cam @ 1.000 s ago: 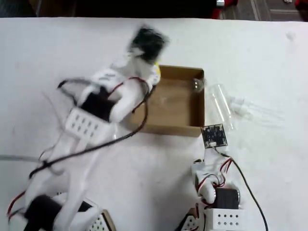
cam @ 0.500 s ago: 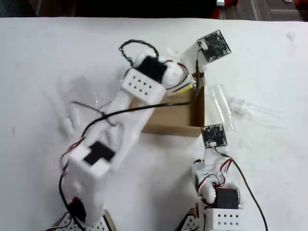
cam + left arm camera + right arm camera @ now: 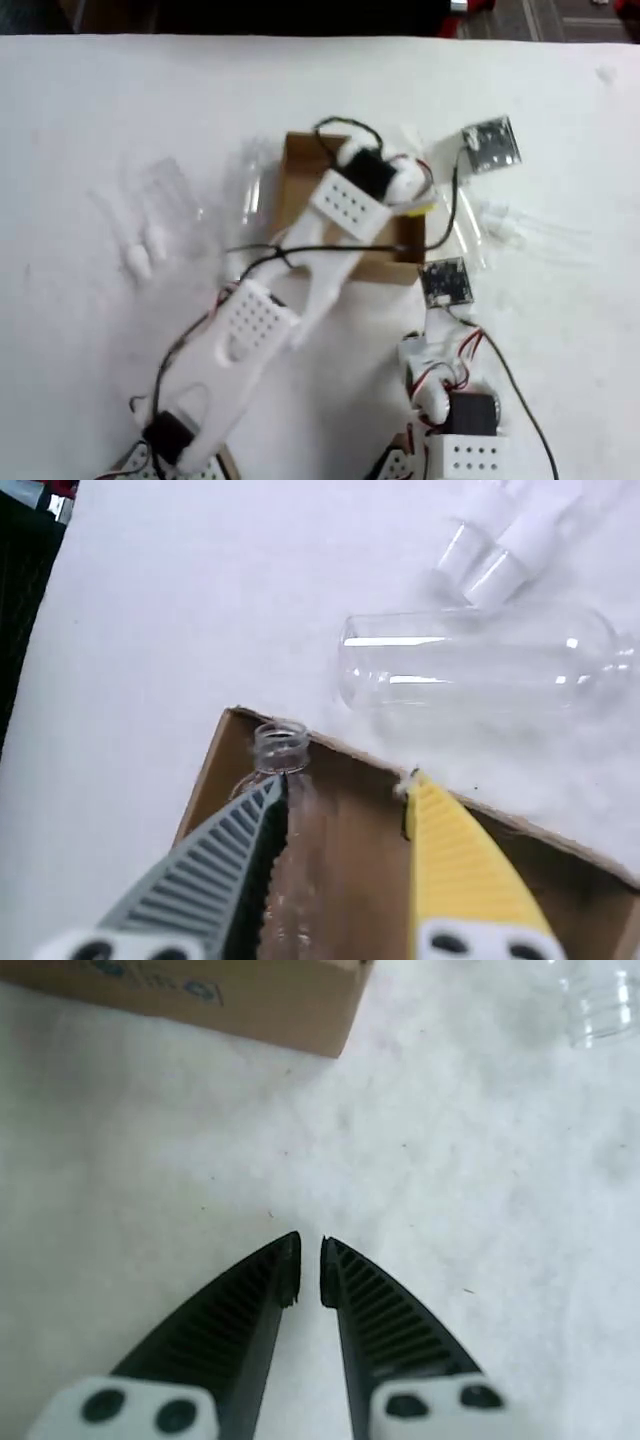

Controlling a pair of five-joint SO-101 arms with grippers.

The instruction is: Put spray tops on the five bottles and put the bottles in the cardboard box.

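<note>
the left hand (image 3: pixel 345 783) hangs over a corner of the cardboard box (image 3: pixel 297 185) at the centre of the high view, its grey and yellow fingers (image 3: pixel 220 850) spread wide. an uncapped clear bottle (image 3: pixel 281 745) lies inside the box with its neck in that corner, just beside the grey finger; whether the fingers press on it cannot be told. outside the box wall, a second clear bottle (image 3: pixel 480 665) lies on its side on the white tabletop (image 3: pixel 100 100), with two spray tops (image 3: pixel 505 555) just beyond it; in the high view these sit right of the box. left of centre, a third clear bottle (image 3: pixel 165 185) and loose spray tops (image 3: pixel 140 255) lie apart from the box. the right hand (image 3: pixel 311 1260) sits low over bare tabletop at the lower right of the frame, near the box's closest corner, its black fingers (image 3: pixel 250 1310) narrowed to a slit and holding nothing.
</note>
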